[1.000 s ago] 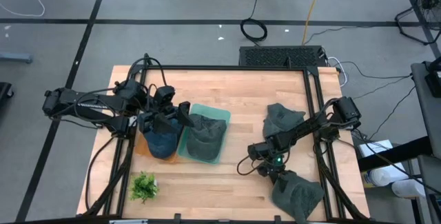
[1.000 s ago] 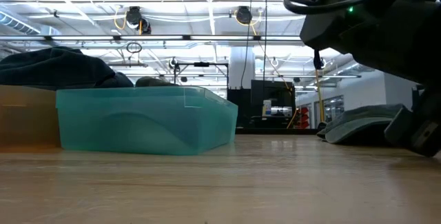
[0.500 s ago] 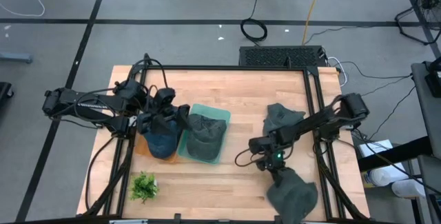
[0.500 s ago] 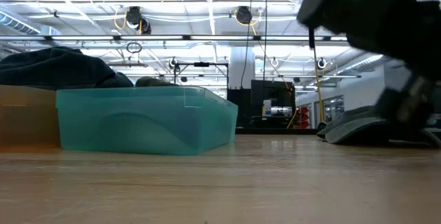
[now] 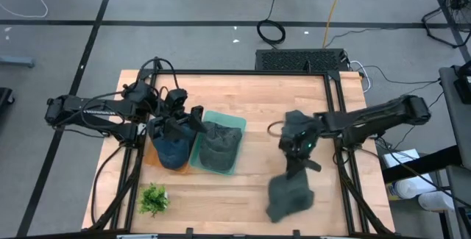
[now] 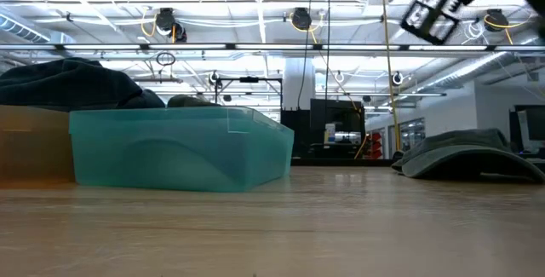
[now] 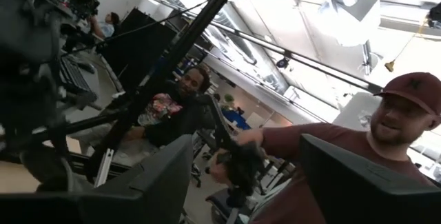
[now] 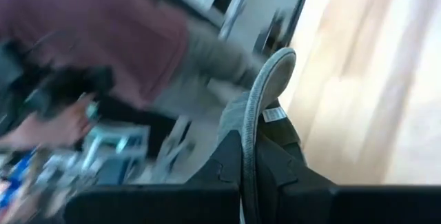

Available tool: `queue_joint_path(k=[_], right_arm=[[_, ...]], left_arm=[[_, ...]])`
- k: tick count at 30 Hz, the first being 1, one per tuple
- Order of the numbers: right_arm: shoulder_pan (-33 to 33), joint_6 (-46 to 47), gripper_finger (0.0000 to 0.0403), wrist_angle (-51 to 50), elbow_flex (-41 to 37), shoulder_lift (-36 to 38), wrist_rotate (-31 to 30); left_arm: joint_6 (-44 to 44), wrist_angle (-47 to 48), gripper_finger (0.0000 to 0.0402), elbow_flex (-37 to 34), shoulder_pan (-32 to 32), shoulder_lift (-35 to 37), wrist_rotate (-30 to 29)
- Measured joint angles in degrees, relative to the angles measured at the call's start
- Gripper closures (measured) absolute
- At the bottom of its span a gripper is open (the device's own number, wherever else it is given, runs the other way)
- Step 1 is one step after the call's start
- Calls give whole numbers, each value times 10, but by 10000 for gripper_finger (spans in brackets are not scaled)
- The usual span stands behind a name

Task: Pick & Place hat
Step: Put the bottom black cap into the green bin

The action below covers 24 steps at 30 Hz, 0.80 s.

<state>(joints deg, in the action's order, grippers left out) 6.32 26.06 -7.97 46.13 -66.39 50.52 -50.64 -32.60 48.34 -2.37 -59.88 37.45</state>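
**Carrying a grey hat above the table**

Hanging from the right gripper (image 5: 295, 164), a dark grey hat (image 5: 289, 196) droops below it toward the front edge of the wooden table (image 5: 254, 106). In the right wrist view the two dark fingers (image 8: 231, 162) are pressed together on the brim of this hat (image 8: 265, 100), with a small white label just beside the pinch point. The hat seems to be lifted free of the wood, though the overhead picture is blurred here and I cannot be fully sure.

Just behind the right gripper, a second grey hat (image 5: 300, 125) lies flat on the table; in the low view it (image 6: 468, 153) rests on the wood at the right side.

Farther away, toward the left arm, a teal bin (image 5: 234, 147) holds another grey hat (image 5: 218, 145). Touching that bin on its far side is an orange bin (image 5: 149, 157) with a dark blue hat (image 5: 172, 151) in it. The left gripper (image 5: 180, 125) is above this blue hat; its fingers (image 7: 148, 179) stand apart with nothing between them. Near the front left corner is a small green plant (image 5: 153, 198).

Beyond the table, the left wrist view shows a person (image 7: 344, 162) in a maroon shirt and cap.
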Motion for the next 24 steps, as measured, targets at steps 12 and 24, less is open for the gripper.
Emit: queue_joint_path(k=[12, 24], right_arm=[[-17, -85, 403, 218, 1, 106, -412], [-14, -88, 403, 320, 1, 104, -758]], left_arm=[[160, 42, 128, 0, -52, 0, -73], [276, 52, 128, 0, -122, 27, -197]])
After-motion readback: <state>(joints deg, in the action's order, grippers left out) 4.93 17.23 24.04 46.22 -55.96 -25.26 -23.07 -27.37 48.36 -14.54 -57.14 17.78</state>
